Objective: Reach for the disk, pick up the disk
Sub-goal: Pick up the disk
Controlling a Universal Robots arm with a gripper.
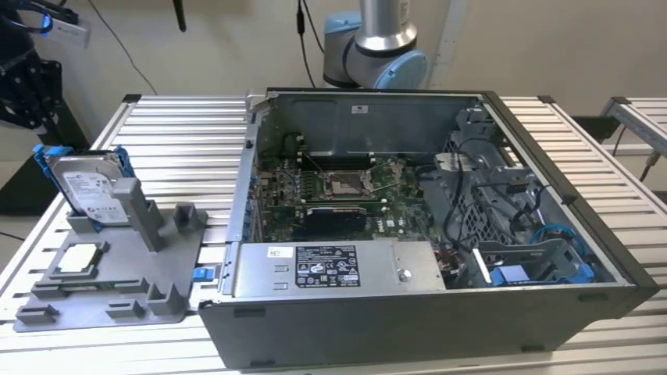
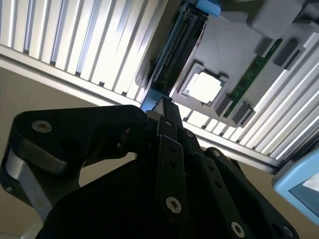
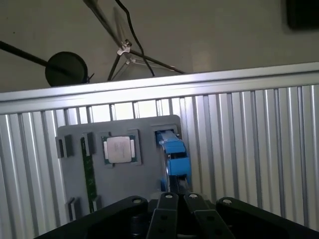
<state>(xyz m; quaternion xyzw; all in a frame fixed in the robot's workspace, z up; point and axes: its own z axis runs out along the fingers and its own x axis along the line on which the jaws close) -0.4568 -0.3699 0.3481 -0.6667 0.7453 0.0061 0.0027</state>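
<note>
One disk (image 1: 92, 187) for you. In the exterior view it sits at about 9 o'clock from the open computer case (image 1: 417, 328). It stands on edge, leaning slightly, in a slot of the one grey fixture tray (image 1: 115, 293). The white label faces the camera and the blue bracket runs around its edges. It stands free in the slot.

There is one square silver chip (image 1: 81, 258) in a pocket of the same tray, at roughly 6 o'clock from the disk. In the first wrist view you also get one green memory stick (image 3: 88, 174) lying flat just beside the chip. Tray and case both rest on the one slatted aluminium table (image 1: 177, 133).

There is one arm (image 1: 380, 39), with its base at 12 o'clock behind the case. Inside the case, count one grey power supply box (image 1: 333, 269) along the 6 o'clock wall.

In both wrist views the one gripper (image 2: 162, 112) looks down onto the tray, lined up with the disk's thin edge (image 3: 174, 154). You cannot tell whether it is spread or pressed together. It pinches nothing you can see.
</note>
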